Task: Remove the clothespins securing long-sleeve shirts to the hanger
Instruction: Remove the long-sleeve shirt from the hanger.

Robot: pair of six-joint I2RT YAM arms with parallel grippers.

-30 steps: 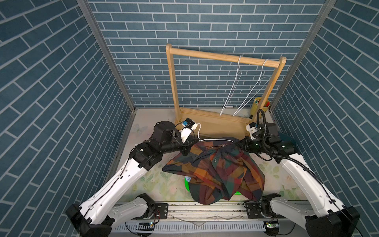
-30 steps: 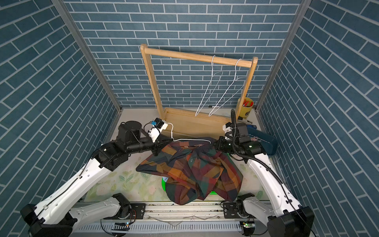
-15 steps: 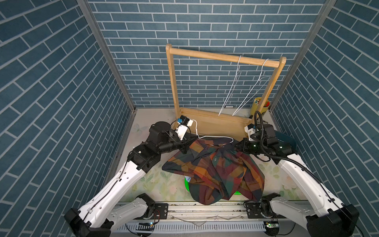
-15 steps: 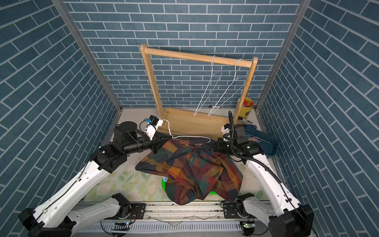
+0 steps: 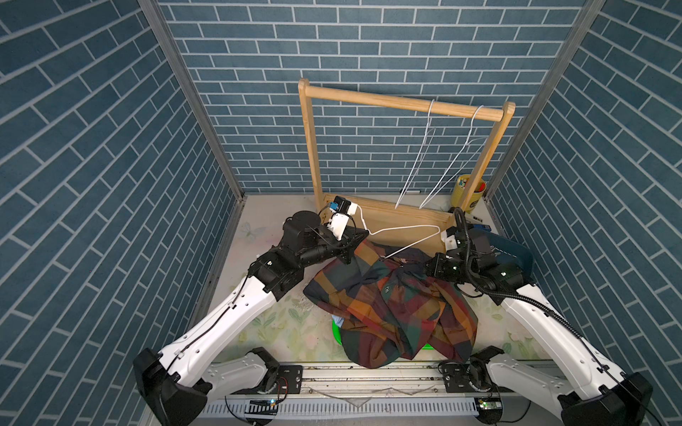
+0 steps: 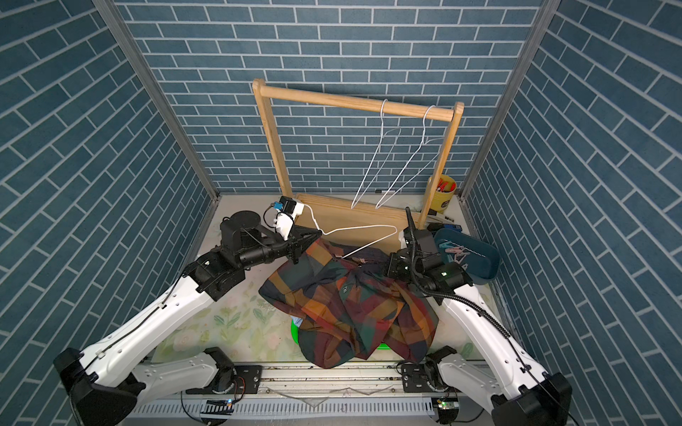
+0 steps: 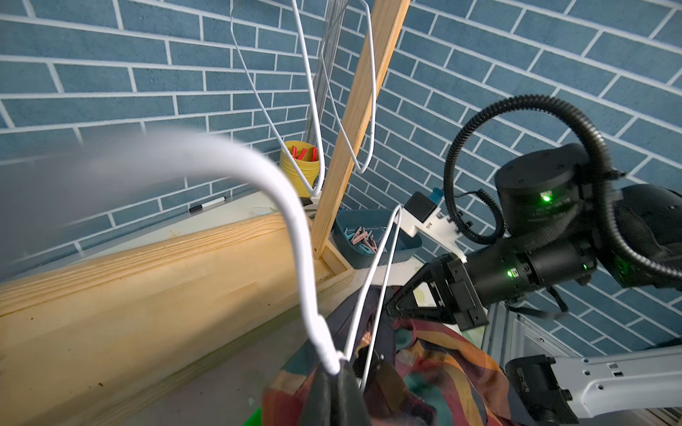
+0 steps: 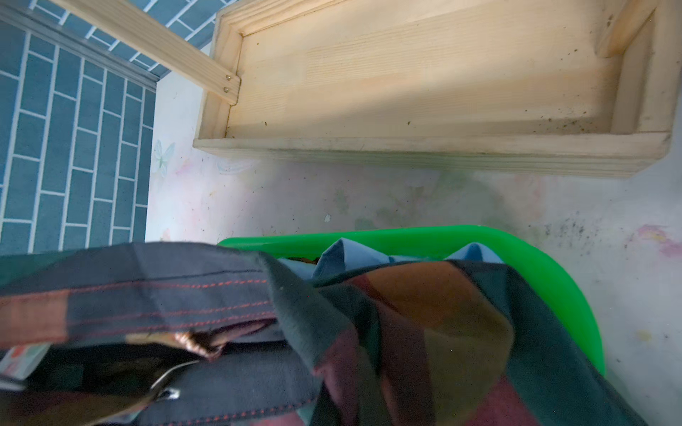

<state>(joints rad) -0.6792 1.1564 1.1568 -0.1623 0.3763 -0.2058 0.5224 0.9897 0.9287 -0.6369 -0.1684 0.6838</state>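
A dark plaid long-sleeve shirt [image 5: 391, 306] [image 6: 350, 306] lies heaped over a green bin. A white wire hanger [image 5: 406, 230] [image 6: 360, 228] sticks out of its collar, mostly bare. My left gripper [image 5: 363, 234] [image 7: 337, 369] is shut on the hanger's neck below the hook. My right gripper [image 5: 424, 267] [image 7: 387, 308] is shut on the plaid collar; in the right wrist view cloth [image 8: 406, 332] hides its jaws. A light blue shirt [image 8: 339, 254] shows under the plaid. Clothespins [image 7: 360, 238] [image 6: 455, 252], pink and teal, lie in a blue tray. No clothespin shows on the shirt.
A wooden rack [image 5: 402, 103] stands at the back with two bare wire hangers [image 5: 424, 158] and a box base [image 8: 406, 92]. A yellow cup [image 6: 443, 186] with red pieces sits by its right post. The green bin [image 8: 553, 265] is at the front centre, the blue tray [image 6: 479, 265] at the right.
My left gripper has drawn the hanger back and up, so more of its wire is out of the plaid shirt. The right gripper has kept its hold on the collar.
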